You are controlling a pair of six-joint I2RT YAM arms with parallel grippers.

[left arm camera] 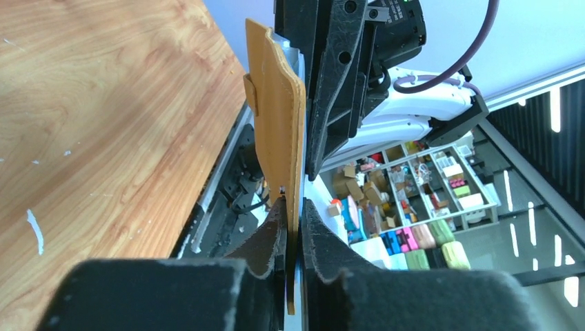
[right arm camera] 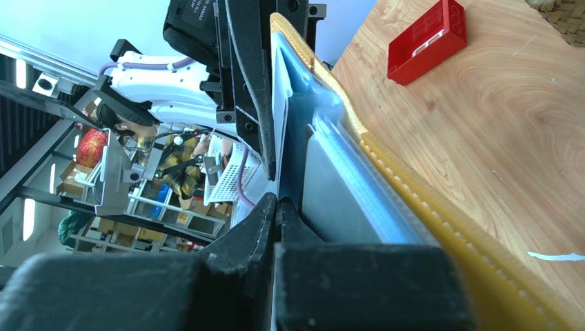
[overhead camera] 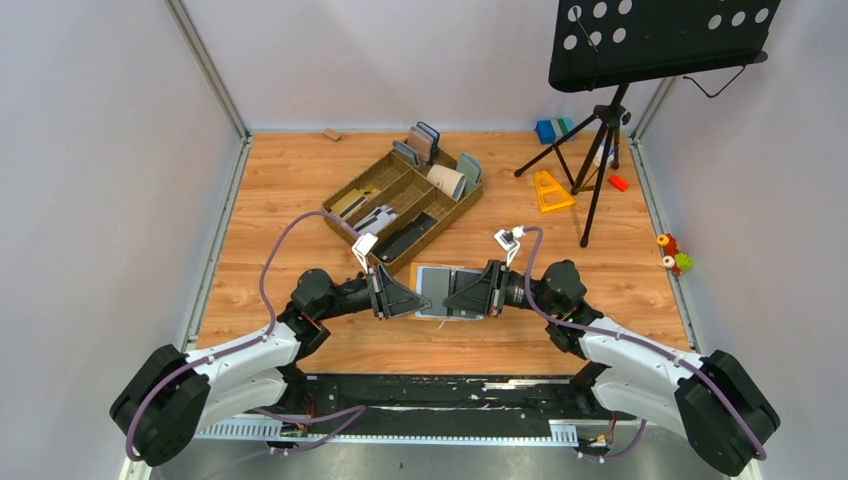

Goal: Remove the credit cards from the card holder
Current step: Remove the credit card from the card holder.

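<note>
On my overhead feed, a brown divided tray [overhead camera: 362,180] sits at upper centre of the wooden table [overhead camera: 280,180], holding upright wallets [overhead camera: 428,140] and a black slab [overhead camera: 405,238]. At upper right I see a black music stand [overhead camera: 655,40], with a yellow triangle [overhead camera: 551,191] and a red block [overhead camera: 618,183] beneath.
</note>
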